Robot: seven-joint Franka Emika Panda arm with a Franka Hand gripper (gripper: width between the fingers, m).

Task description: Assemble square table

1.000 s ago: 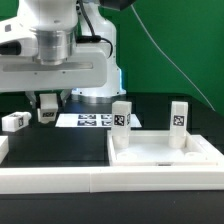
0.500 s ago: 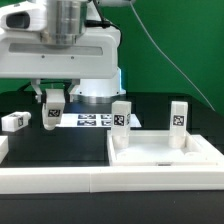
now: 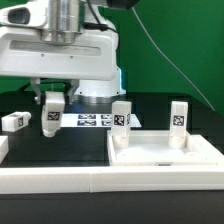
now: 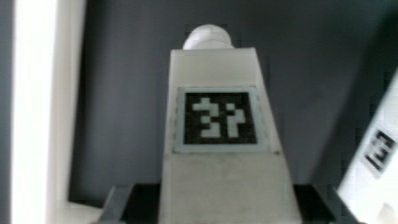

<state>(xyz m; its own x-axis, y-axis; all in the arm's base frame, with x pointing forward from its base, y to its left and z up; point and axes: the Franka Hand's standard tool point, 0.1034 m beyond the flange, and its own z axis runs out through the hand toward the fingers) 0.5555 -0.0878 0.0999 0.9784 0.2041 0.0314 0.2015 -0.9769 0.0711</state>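
Four legs, one tabletop, one marker board.

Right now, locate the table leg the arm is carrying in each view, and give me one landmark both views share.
Exterior view: the held leg stands upright under the arm, toward the exterior view's left, by the end of the marker board.
Wrist view: the held leg fills most of the picture, its tag facing the camera.
Shared landmark: the black work surface behind the leg.
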